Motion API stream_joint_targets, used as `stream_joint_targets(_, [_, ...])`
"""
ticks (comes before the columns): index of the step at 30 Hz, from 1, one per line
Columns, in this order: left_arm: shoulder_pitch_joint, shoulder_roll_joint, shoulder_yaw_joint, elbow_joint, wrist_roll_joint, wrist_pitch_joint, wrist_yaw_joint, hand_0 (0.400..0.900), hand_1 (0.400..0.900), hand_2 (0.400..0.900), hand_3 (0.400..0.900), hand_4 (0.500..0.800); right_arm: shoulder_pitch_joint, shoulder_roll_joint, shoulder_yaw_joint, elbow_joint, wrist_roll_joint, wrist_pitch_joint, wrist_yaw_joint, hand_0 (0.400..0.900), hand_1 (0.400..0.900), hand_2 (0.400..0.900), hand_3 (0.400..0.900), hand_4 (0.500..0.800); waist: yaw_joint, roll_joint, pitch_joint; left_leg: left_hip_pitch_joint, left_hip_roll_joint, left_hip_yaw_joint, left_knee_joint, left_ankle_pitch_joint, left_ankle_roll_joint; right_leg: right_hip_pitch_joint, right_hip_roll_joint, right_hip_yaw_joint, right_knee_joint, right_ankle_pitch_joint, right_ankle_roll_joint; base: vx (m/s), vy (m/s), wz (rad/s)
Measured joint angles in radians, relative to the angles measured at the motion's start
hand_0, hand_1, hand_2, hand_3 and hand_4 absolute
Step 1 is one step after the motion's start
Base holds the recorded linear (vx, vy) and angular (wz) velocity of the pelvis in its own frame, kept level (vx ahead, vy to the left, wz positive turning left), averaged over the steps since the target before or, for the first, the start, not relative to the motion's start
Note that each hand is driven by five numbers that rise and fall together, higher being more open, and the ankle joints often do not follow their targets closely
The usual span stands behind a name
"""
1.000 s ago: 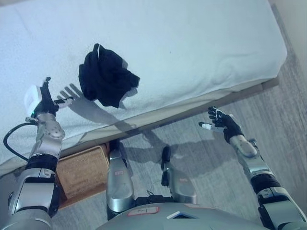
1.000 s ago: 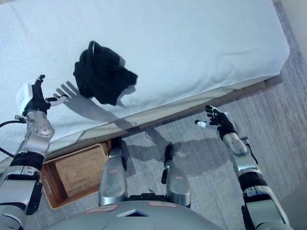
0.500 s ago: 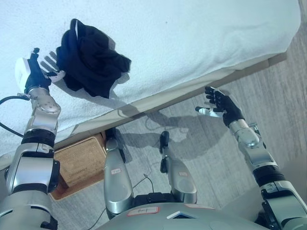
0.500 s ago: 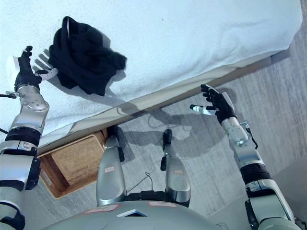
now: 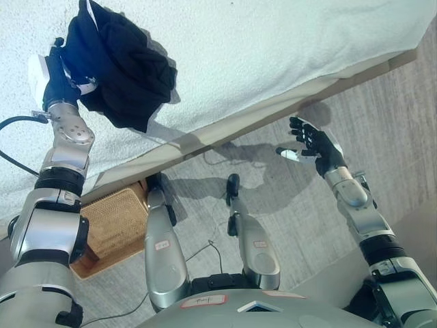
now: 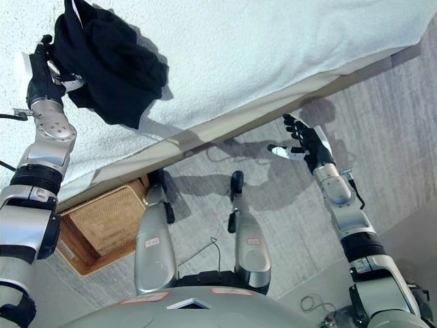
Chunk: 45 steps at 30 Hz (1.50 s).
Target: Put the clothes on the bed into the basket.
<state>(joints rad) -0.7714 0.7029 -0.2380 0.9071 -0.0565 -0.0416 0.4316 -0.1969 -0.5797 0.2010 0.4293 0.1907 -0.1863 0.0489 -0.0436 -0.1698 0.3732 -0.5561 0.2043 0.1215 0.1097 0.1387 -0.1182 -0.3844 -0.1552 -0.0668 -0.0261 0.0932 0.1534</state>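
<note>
On the white bed (image 5: 273, 41), the black clothes (image 5: 119, 65) are met at their edge by the left hand (image 5: 63, 85); its grip cannot be told. The right hand (image 5: 311, 145) is held spread, empty, above the floor (image 5: 382, 123). The wicker basket (image 5: 113, 229) is seen below the bed edge.

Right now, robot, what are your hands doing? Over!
Left hand at the black clothes on the bed, grip unclear. Right hand open over the floor, idle. Basket below the bed edge, nothing blocking.
</note>
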Motion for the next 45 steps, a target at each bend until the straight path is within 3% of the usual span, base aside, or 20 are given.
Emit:
stream_joint_targets(8, [-0.031,-0.004,-0.017,0.043,-0.01,0.0,0.006,0.9,0.9,0.9,0.9,0.8,0.001,-0.001,-0.001,-0.017,0.0,0.0,-0.002,0.9,0.9,0.9,0.9,0.8,-0.011,0.0,0.0,-0.018,-0.001,0.023,0.007,0.0,0.001,-0.049,-0.002,0.029,0.031,0.0,0.0,-0.02,0.006,-0.12])
stream_joint_targets(9, [-0.042,-0.005,-0.017,0.057,-0.011,0.0,0.007,0.643,0.643,0.643,0.643,0.646,0.002,-0.001,0.0,-0.021,0.0,0.0,-0.001,0.9,0.9,0.9,0.9,0.8,-0.012,0.0,0.0,-0.026,-0.001,0.027,0.011,0.0,0.001,-0.059,-0.002,0.034,0.035,0.001,0.002,-0.02,-0.003,-0.08])
stream_joint_targets(10, [-0.05,-0.004,-0.017,0.068,-0.011,0.0,0.007,0.498,0.498,0.498,0.498,0.559,0.004,-0.001,0.0,-0.026,0.0,0.0,-0.001,0.9,0.9,0.9,0.9,0.8,-0.014,0.0,0.0,-0.032,-0.001,0.028,0.015,-0.001,0.002,-0.066,-0.003,0.037,0.037,0.002,0.003,-0.02,-0.003,-0.07])
stream_joint_targets(12, [-0.066,0.002,-0.016,0.082,-0.011,0.0,0.012,0.4,0.4,0.4,0.4,0.5,0.011,-0.002,-0.001,-0.039,0.0,0.0,-0.001,0.9,0.9,0.9,0.9,0.8,-0.017,-0.001,-0.001,-0.043,0.0,0.028,0.022,-0.002,0.003,-0.076,-0.003,0.038,0.042,0.002,0.003,-0.02,0.007,-0.04])
stream_joint_targets(17, [-0.103,0.035,-0.017,0.101,-0.01,0.001,0.016,0.4,0.4,0.4,0.4,0.5,0.012,-0.004,-0.001,-0.051,0.0,-0.001,0.0,0.9,0.9,0.9,0.9,0.8,-0.033,-0.001,-0.003,-0.072,-0.005,0.027,0.044,-0.007,0.012,-0.101,-0.01,0.039,0.056,0.002,0.003,0.0,0.004,-0.01])
stream_joint_targets(23, [-0.123,0.001,-0.043,0.098,-0.01,0.0,-0.004,0.4,0.4,0.4,0.4,0.5,0.02,-0.006,-0.01,-0.083,0.0,-0.002,0.0,0.9,0.9,0.9,0.9,0.8,-0.039,-0.005,-0.007,-0.089,-0.011,0.027,0.059,-0.011,0.018,-0.116,-0.016,0.041,0.066,0.003,0.005,0.0,0.0,0.0])
stream_joint_targets(33, [-0.111,0.005,-0.04,0.096,-0.017,0.0,-0.043,0.4,0.4,0.4,0.4,0.5,0.018,-0.006,-0.012,-0.077,0.0,-0.003,0.001,0.9,0.9,0.9,0.9,0.8,-0.036,-0.01,-0.011,-0.065,-0.009,0.027,0.063,-0.011,0.018,-0.095,-0.016,0.041,0.075,0.003,0.005,0.05,-0.007,0.03])
stream_joint_targets(40, [0.034,0.011,0.011,0.053,-0.027,-0.006,-0.095,0.4,0.4,0.4,0.4,0.5,0.014,-0.008,-0.013,-0.024,0.0,-0.002,0.006,0.9,0.9,0.9,0.9,0.8,-0.01,-0.007,-0.014,0.098,0.0,0.044,0.021,-0.023,0.01,0.055,-0.015,0.036,0.042,-0.002,0.0,0.12,-0.024,0.08])
stream_joint_targets(45, [0.188,0.009,0.092,0.011,-0.027,-0.01,-0.13,0.4,0.4,0.4,0.4,0.5,0.061,-0.013,-0.011,0.018,-0.009,0.006,0.033,0.9,0.9,0.9,0.9,0.8,-0.001,0.021,-0.035,0.168,-0.001,0.041,-0.006,-0.02,0.009,0.131,-0.012,0.025,0.011,-0.002,-0.001,0.11,-0.018,0.15])
